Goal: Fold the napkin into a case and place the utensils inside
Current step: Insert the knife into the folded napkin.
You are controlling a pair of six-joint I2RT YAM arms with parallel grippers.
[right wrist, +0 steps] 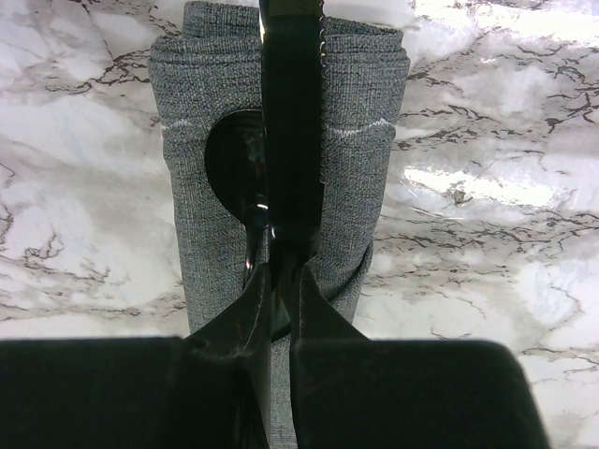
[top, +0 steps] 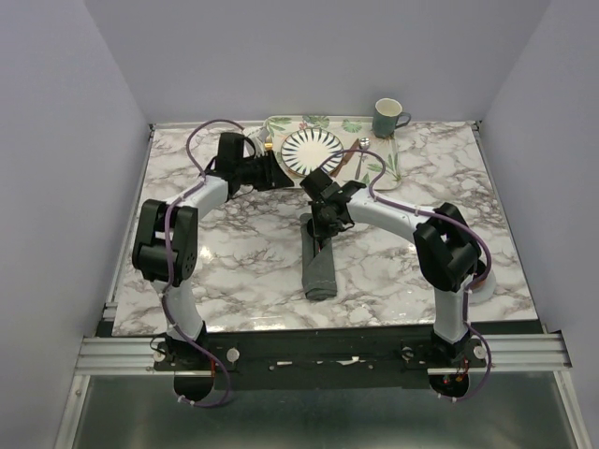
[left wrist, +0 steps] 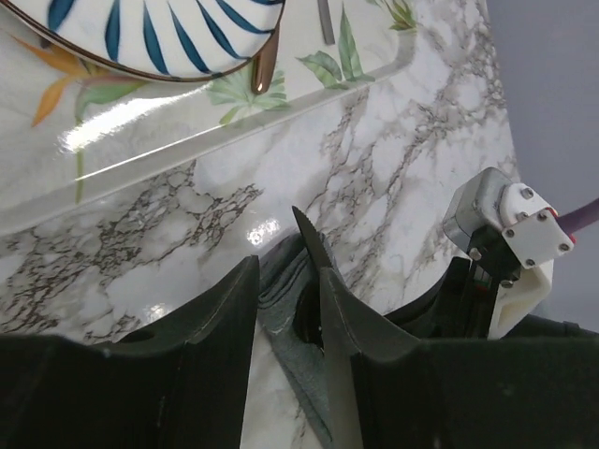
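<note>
here the right gripper is clenched on the knife, its blade lying over the case; the left gripper stands parted nearby.

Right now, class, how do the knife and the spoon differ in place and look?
The knife is pinched in the right gripper over the napkin case; the spoon lies loose on the placemat. The knife is dark with a serrated edge; the spoon is silver with a round bowl. Both are slim cutlery.

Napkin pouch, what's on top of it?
A serrated knife, pinched by the right gripper, runs lengthwise over the napkin pouch. Anything inside the folds is hidden.
</note>
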